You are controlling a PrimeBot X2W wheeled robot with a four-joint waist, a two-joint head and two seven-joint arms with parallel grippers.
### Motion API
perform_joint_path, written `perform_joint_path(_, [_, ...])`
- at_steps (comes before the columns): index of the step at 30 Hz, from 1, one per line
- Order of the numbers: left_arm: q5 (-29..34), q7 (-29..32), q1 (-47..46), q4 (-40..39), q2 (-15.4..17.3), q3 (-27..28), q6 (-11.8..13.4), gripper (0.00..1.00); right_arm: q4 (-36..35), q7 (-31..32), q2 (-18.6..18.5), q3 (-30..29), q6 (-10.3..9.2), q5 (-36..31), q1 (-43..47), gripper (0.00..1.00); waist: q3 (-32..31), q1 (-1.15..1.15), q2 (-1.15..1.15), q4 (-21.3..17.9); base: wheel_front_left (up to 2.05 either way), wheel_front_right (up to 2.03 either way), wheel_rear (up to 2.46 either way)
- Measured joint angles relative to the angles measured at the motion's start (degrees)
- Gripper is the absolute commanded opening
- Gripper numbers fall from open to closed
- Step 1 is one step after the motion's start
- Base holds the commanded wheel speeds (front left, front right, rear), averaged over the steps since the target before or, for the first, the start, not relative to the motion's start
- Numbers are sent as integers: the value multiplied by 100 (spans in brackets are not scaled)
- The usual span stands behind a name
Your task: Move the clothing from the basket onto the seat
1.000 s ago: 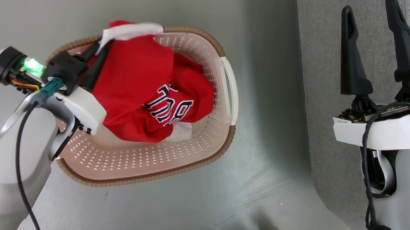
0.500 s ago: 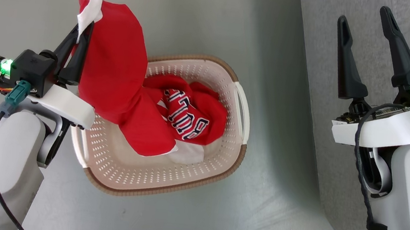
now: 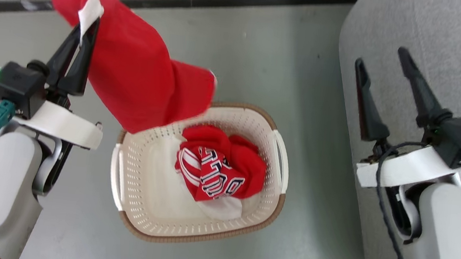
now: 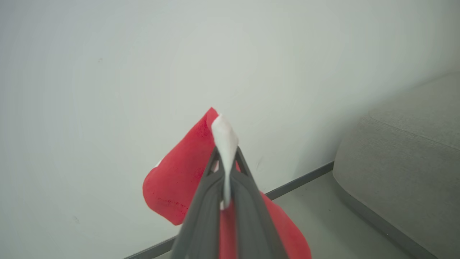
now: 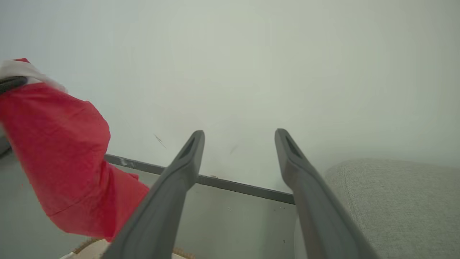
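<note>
Left gripper (image 3: 88, 28): jaws pinched shut on the white trim (image 3: 91, 6) of a red garment (image 3: 144, 79), fingers angled up and away. The bite is thin, right at the hem.

The garment drapes loose from the tips. Its lower end hangs over the basket's back-left rim and looks clear of it, though I can't be sure.

Basket (image 3: 131, 223) sits on the floor (image 3: 265, 63) between the two arms. A second garment (image 3: 218, 172), lettered, is bunched in its right half over something white.

Right gripper (image 3: 381, 58): jaws wide, nothing in them, poised above the seat's left edge. The seat (image 3: 444, 37) is just right of the basket.

Step in hand, as I read it: carry across to the seat.
- Keep the pinch closed.
- Stay high enough for the hanging tail to clear the basket's right rim and handle.
- Swing slowly, since soft cloth will sway.
- Release only when most of the fabric rests well in from the seat's edge, or it may slide to the floor.
</note>
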Motion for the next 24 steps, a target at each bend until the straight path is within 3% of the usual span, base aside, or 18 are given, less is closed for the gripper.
perform_joint_path(16, [-144, 1, 783, -416, 77, 122, 0, 0, 452, 0, -148, 620, 0, -51, 757, 100, -1342, 0, 0, 342, 0, 0, 0])
perform_joint_path(24, [-170, 166, 798, -646, 81, -49, -76, 0, 712, 0, -190, 1469, 0, 207, 1005, 100, -1887, -1, 0, 507, 0, 0, 0])
